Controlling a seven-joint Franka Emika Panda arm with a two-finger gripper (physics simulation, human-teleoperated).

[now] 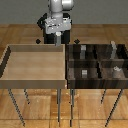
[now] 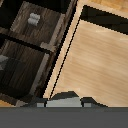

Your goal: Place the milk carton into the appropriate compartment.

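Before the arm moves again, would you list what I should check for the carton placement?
1. Carton in grip: cannot tell; only a pale grey shape shows close under the wrist camera.
2. Jaws open or shut: cannot tell.
3. Gripper near the bin: ok; it hangs by the far rim where the tray and bin meet.
4. Compartments free: not ok for several; grey blocks sit in them.
5. Right compartment identified: cannot tell from these views.
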